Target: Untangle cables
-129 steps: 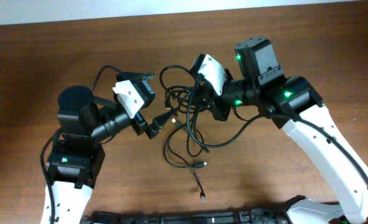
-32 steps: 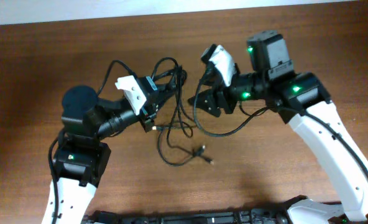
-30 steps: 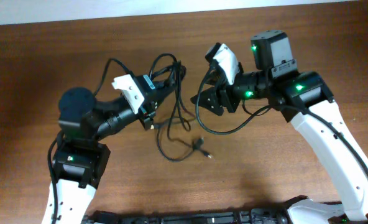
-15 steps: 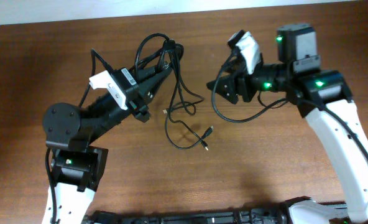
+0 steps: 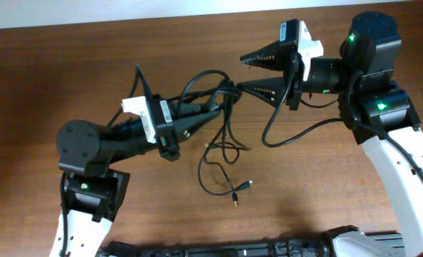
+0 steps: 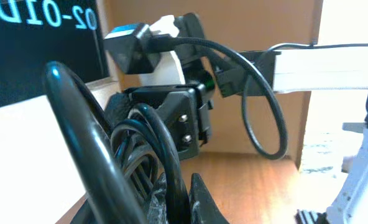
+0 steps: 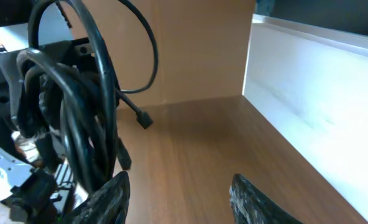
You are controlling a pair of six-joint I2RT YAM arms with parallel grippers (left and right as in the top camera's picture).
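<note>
A bundle of black cables (image 5: pixel 201 78) hangs off the tip of my left gripper (image 5: pixel 221 108), which is shut on it above the middle of the table. In the left wrist view a thick black strand (image 6: pixel 174 168) runs down between the closed left gripper (image 6: pixel 183 202). From the bundle, a thin loop (image 5: pixel 213 168) hangs above the wood and ends in a small plug (image 5: pixel 240 190). My right gripper (image 5: pixel 241 73) stands open just right of the bundle. Its wrist view shows the cables (image 7: pixel 78 118) beside the left finger and nothing between the right gripper (image 7: pixel 179 198) fingers. A loose plug (image 7: pixel 143 119) dangles there.
The brown wooden table (image 5: pixel 340 207) ends at a pale edge along the back (image 5: pixel 161 16). The right arm's own black wire (image 5: pixel 297 132) loops below its wrist. Both arm bases stand at the near edge.
My left gripper has swung right and higher with the bundle. My right gripper has lifted toward the back and now points left at the bundle. The hanging loop has moved right.
</note>
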